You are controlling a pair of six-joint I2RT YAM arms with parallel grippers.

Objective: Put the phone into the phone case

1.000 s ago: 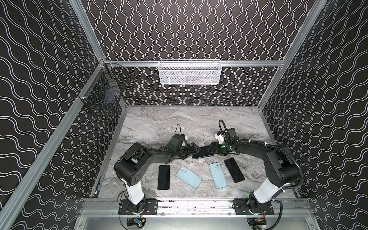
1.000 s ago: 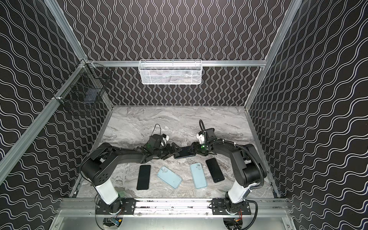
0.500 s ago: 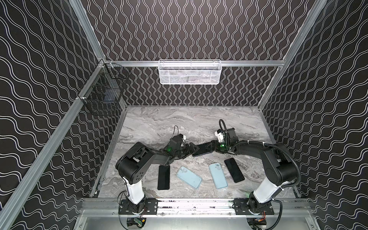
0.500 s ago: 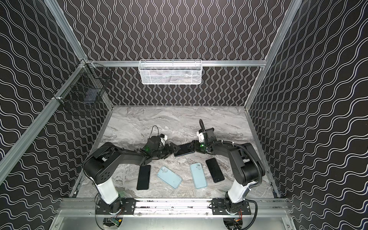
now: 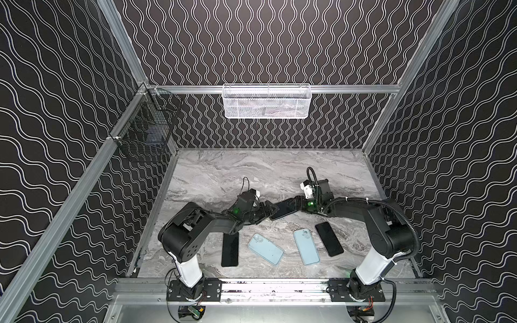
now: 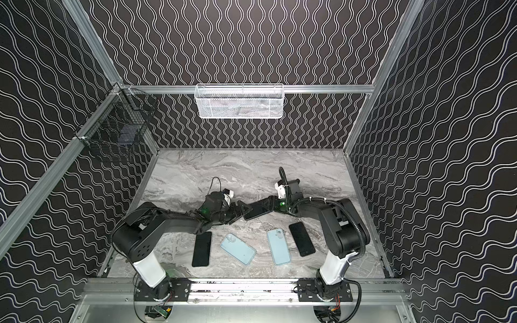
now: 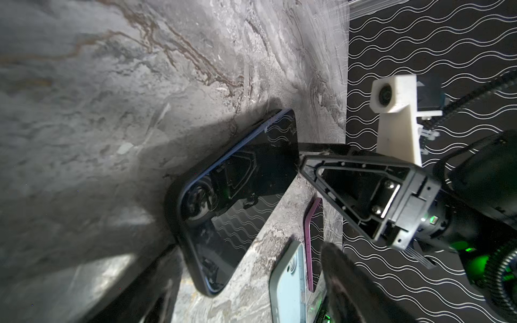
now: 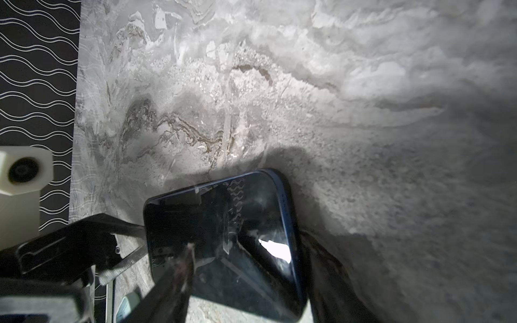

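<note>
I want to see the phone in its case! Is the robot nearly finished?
Not nearly. Done: the dark-blue phone is tilted up from the marble table. In hand: the right gripper grips one end, the left gripper stands open at the other. Still to do: fitting it into a case; both light-blue cases lie apart from it.

Both top views look down from high up at the front, toward the back wall (image 5: 265, 42). Side by side, they share the whole table (image 5: 251, 173). Each wrist camera sits low, very close to the dark phone (image 7: 243, 173), facing it from opposite ends. Each sees the other: the right wrist camera (image 7: 391, 95) at the upper right of the frame, the left wrist camera (image 8: 25, 170) at the left edge.
</note>
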